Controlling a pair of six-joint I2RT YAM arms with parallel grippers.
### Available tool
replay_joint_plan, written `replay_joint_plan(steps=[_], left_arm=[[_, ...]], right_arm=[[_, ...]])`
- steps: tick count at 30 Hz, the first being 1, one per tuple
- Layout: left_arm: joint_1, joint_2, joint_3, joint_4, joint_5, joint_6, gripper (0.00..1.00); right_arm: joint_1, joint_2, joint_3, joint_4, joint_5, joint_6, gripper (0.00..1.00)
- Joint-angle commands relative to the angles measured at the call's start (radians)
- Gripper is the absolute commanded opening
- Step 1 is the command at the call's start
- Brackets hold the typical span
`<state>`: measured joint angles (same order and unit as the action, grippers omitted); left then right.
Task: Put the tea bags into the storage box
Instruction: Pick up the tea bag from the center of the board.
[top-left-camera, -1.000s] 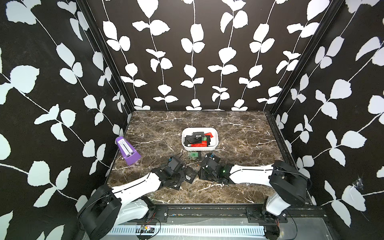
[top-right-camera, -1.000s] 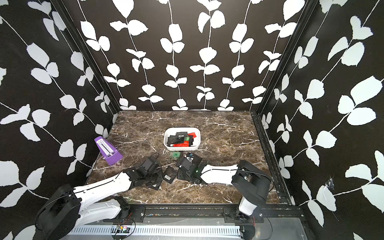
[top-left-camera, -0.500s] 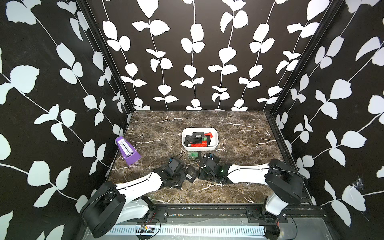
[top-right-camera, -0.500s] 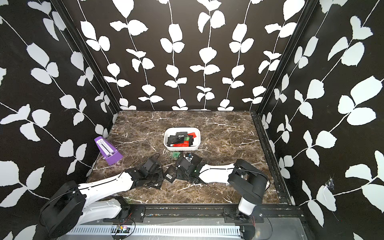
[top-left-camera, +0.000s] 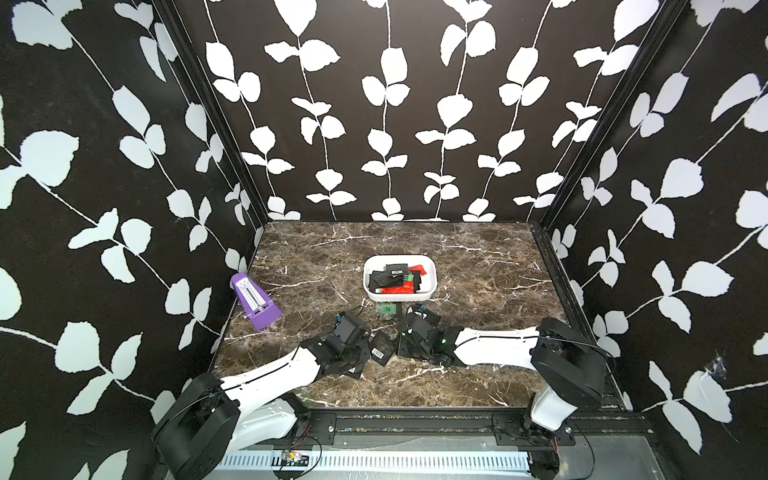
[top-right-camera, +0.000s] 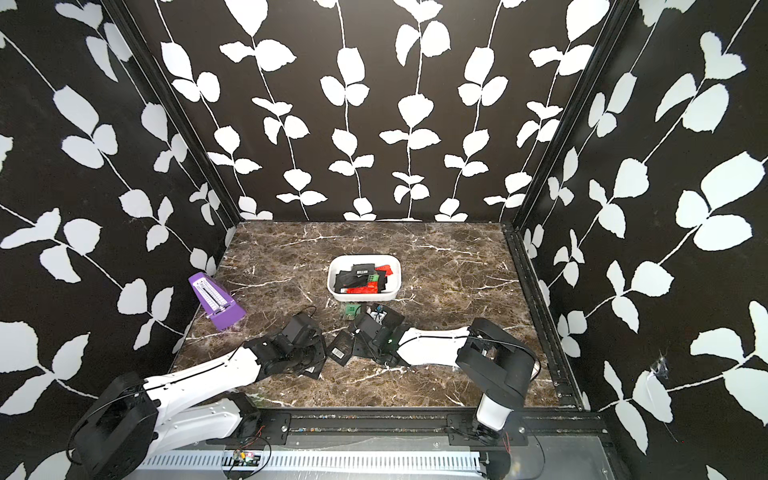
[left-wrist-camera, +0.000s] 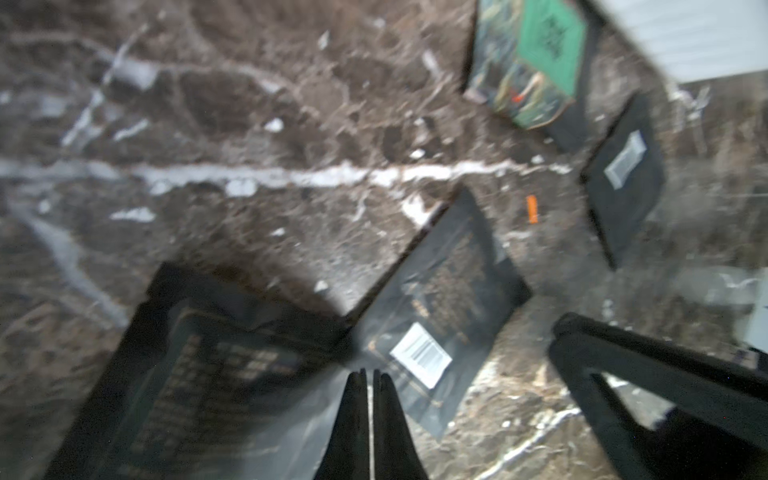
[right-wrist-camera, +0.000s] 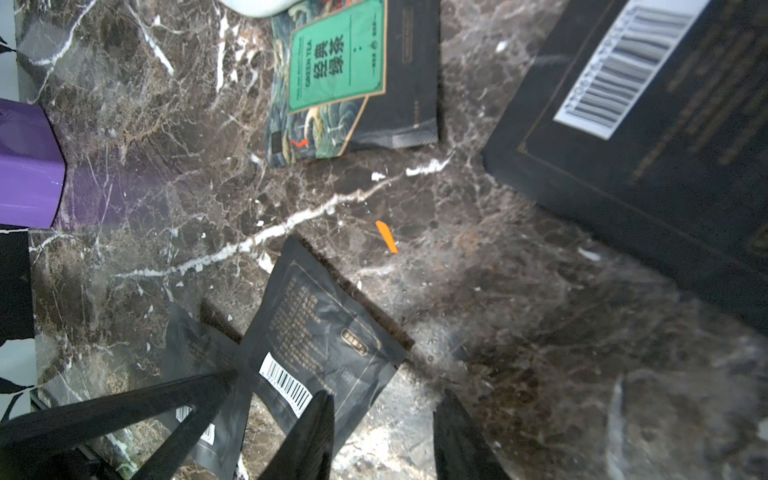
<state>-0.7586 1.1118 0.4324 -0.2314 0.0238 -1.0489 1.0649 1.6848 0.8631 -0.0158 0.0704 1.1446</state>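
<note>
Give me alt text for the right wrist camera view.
The open right gripper hangs low over a marble table, straddling the edge of a barcoded black tea bag. Another black bag, a green tea bag, an orange scrap and a purple metronome lie nearby.

Purple metronome (top-left-camera: 256, 303) on marble tabletop (top-left-camera: 478, 266) beside leaf-patterned wall (top-left-camera: 124, 208); orange scrap (right-wrist-camera: 387, 237).

The white plastic round-cornered storage box (top-left-camera: 399, 296) sits mid-desk on the brown marble-patterned desk (top-left-camera: 478, 270), with a heap of flat foil tea bags (top-left-camera: 392, 279) inside it. At its 9 o'clock, well apart, stands the purple pyramid-shaped metronome (top-left-camera: 254, 302). Just beside the box at 6 o'clock lies a green-labelled foil sachet (top-left-camera: 386, 311), with a black barcode-labelled foil sachet (top-left-camera: 381, 348) farther out the same way.
</note>
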Motion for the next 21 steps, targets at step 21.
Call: replay_joint_plan(steps=[21], left_arm=[[-0.001, 0.181, 0.04, 0.044, -0.005, 0.02, 0.0]], right_arm=[[-0.024, 0.034, 0.004, 0.038, -0.004, 0.001, 0.42]])
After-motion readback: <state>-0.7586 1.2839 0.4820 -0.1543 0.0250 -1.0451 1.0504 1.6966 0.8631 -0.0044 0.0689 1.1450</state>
